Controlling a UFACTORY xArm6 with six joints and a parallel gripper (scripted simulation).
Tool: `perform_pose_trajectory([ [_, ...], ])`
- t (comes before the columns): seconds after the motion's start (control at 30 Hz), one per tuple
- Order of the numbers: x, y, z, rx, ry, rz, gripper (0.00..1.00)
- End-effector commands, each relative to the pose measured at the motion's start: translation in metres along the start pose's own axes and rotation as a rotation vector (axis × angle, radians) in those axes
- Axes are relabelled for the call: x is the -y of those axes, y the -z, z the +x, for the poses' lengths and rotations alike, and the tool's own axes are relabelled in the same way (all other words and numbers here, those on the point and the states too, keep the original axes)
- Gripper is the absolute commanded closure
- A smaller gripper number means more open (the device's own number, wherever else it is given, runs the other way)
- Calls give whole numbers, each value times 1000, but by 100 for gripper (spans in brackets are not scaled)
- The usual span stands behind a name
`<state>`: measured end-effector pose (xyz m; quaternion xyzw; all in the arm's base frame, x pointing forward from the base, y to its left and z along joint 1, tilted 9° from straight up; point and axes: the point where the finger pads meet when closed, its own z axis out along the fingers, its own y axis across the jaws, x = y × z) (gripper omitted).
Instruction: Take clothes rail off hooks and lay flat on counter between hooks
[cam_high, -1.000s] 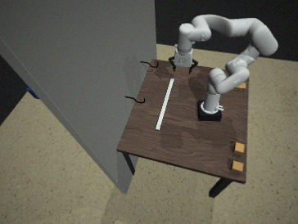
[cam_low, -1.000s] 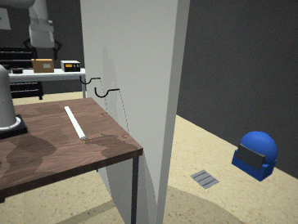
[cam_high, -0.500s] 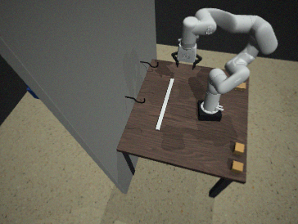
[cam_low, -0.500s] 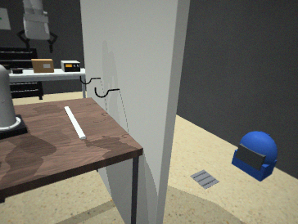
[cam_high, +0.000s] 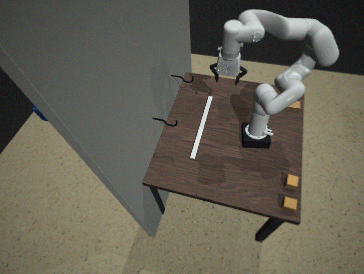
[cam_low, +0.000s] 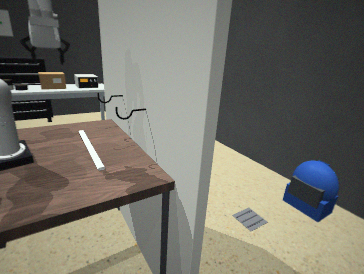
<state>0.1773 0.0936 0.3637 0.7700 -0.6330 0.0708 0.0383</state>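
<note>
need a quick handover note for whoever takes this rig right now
Gripper: open, holding nothing, raised above the far end of the counter near the wall.
Rail: off the hooks, lying flat on the counter, roughly parallel to the wall.
Hooks and: both bare; the rail's middle looks to sit between them.
Done: rail removed, laid down and released.
Left: likely nothing but checking the rail's distance from the wall, which these views cannot settle.
</note>
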Motion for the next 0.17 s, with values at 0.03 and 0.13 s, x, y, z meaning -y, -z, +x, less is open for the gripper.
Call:
perform_pose_trajectory([
  [0.03, 0, 1, 0, 1, 0, 3, 0],
  [0.13, 0, 1, 0, 1, 0, 3, 0],
])
